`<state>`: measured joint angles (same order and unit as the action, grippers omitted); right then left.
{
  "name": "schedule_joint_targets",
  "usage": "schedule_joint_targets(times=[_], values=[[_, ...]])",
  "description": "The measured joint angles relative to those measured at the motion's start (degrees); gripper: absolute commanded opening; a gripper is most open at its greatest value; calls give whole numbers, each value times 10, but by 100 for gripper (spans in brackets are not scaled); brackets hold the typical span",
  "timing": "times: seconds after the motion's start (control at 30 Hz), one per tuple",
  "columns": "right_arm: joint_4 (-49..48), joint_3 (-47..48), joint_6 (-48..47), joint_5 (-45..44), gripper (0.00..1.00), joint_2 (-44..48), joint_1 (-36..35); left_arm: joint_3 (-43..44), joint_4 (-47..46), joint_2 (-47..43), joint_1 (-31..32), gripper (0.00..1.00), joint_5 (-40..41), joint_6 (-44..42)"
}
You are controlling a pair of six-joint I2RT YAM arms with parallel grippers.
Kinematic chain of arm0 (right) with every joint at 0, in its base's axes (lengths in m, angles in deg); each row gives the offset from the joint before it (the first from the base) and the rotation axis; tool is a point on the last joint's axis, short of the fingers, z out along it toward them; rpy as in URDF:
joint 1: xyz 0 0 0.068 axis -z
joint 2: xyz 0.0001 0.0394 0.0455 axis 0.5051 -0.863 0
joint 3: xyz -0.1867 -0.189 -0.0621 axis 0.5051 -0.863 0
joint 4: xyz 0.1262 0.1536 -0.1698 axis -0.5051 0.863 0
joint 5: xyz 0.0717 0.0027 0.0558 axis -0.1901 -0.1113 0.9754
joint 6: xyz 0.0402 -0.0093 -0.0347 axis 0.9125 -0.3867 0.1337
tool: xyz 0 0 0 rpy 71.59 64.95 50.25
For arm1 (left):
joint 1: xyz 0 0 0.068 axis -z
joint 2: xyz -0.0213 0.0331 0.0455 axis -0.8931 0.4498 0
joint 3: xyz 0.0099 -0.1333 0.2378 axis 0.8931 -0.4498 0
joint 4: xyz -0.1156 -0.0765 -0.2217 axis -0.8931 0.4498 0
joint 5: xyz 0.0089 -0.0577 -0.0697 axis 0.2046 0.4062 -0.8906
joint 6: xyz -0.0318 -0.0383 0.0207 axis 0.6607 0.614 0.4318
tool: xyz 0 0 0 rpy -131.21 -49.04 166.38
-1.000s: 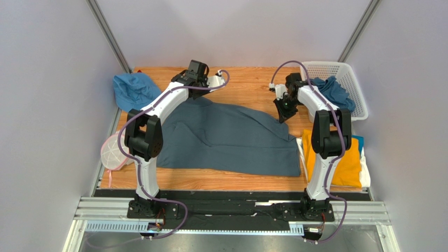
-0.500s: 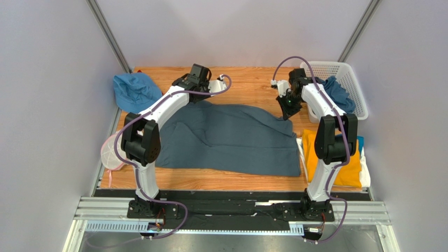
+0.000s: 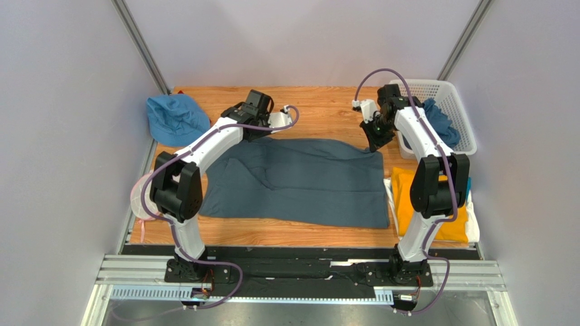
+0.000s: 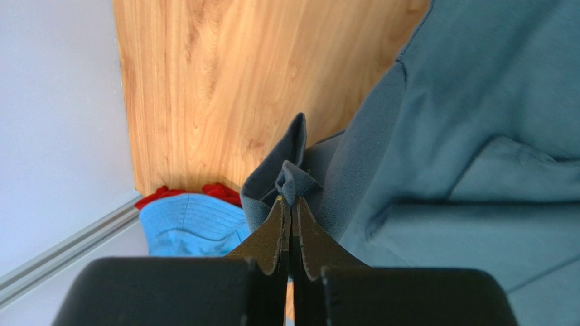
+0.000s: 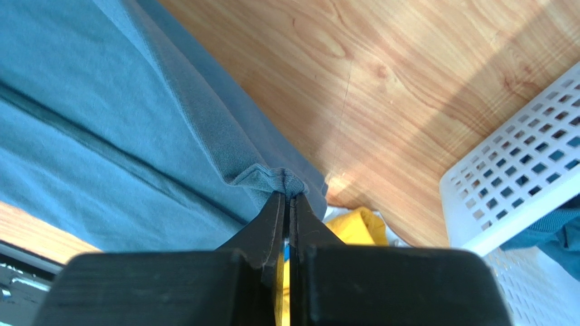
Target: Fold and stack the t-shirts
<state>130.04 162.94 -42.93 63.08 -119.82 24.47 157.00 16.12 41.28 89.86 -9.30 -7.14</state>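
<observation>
Top external view showed a big dark blue t-shirt [image 3: 299,180] spread out on the wooden counter [image 3: 320,109], just beside the white basket [image 3: 436,85], on the basket's left. The left claw [image 4: 289,200] was squeezed together on the shirt's far corner, the one farther away from the basket. A little bunch of cloth stuck up past its tips. The right claw [image 5: 286,197] was pinched tight on the other far corner, the one right next to the basket. The rest of the shirt lay flat on the counter with a few soft folds. Another bluish t-shirt [image 3: 439,122] sat crumpled inside the basket. A yellow t-shirt [image 3: 408,200] lay folded near the basket, on the side closer to the arms' bases. A bright blue hat [image 3: 175,119] rested well apart from the basket, past the big shirt, by the left wall
</observation>
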Motion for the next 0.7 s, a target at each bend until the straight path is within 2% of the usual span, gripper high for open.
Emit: schedule_joint_targets(times=[0.3,0.7], values=[[2,-45,-16,-3,0,17,-1,-80,21,-85,28,0,9,2],[-5,-108,-42,-7,0,29,-1,-133,46,-110,79,0,30,27]])
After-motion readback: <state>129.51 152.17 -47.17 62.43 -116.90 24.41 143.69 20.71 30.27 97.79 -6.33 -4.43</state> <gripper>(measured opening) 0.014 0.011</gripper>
